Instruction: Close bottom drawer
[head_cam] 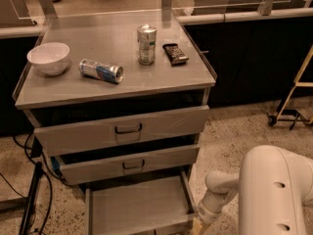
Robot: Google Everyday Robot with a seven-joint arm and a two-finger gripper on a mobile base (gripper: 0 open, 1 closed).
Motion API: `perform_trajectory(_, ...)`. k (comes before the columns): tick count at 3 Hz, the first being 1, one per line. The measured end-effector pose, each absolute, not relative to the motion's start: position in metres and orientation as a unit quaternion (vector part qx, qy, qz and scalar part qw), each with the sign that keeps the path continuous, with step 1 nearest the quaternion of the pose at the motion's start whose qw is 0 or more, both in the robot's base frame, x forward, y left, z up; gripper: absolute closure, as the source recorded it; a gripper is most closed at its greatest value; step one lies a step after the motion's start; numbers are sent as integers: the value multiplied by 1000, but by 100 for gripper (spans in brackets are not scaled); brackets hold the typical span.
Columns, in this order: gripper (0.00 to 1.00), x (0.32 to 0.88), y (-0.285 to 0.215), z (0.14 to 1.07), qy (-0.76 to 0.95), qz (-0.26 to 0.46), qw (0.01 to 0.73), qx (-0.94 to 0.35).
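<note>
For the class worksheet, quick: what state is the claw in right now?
Claw: cannot be told; low at the open bottom drawer's front right corner.

thing: bottom drawer [137,204], the lowest of three in the grey metal cart [112,89]
look: plain flat grey metal tray with low side walls
state: open, pulled far out towards the camera, its floor in full view
pose: level, square to the cart
front panel: at the bottom edge of the view, mostly cut off
gripper [198,226]: low at the drawer's front right corner, just beside it; contact cannot be told
</note>
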State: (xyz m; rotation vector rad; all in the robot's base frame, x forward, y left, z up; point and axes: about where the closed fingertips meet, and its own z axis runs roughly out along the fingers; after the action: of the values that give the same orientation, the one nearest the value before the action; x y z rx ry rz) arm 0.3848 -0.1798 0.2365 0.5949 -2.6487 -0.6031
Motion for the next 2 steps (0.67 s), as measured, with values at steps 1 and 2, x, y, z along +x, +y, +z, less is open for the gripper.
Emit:
perform_trajectory(1,100,408,-177,228,-946,-220,159,178)
perform_trajectory(2,100,438,-180,223,-956,-222,130,143)
